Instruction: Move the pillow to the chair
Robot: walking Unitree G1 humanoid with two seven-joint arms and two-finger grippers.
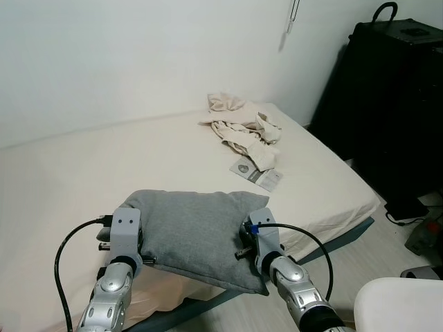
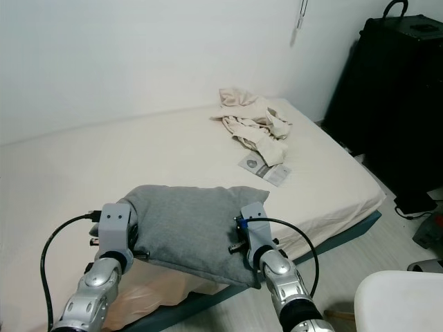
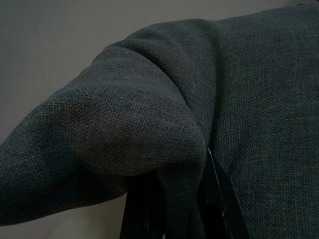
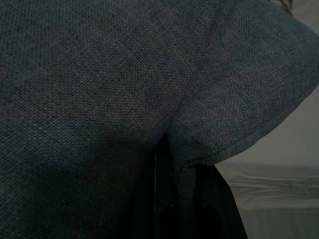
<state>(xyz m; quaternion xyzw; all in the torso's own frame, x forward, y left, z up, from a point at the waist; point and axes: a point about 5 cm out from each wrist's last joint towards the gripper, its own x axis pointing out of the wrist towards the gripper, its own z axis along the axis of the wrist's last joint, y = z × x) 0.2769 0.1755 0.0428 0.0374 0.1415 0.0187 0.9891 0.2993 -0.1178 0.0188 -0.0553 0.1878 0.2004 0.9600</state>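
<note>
Two end effectors have your grey pillow [image 1: 197,232]: the left end effector [image 3: 172,209] and right end effector [image 4: 182,199] each pinch a fold of fabric at opposite ends. You've got it over the bed's [image 1: 138,152] near edge, long axis running left-right, roughly flat.

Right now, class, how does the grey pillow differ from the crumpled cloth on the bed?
The grey pillow is plump and smooth; the crumpled cloth is cream and rumpled. The pillow is pinched by the left gripper and right gripper at the bed's near edge; the cloth lies loose near the wall. Both are fabric.
</note>
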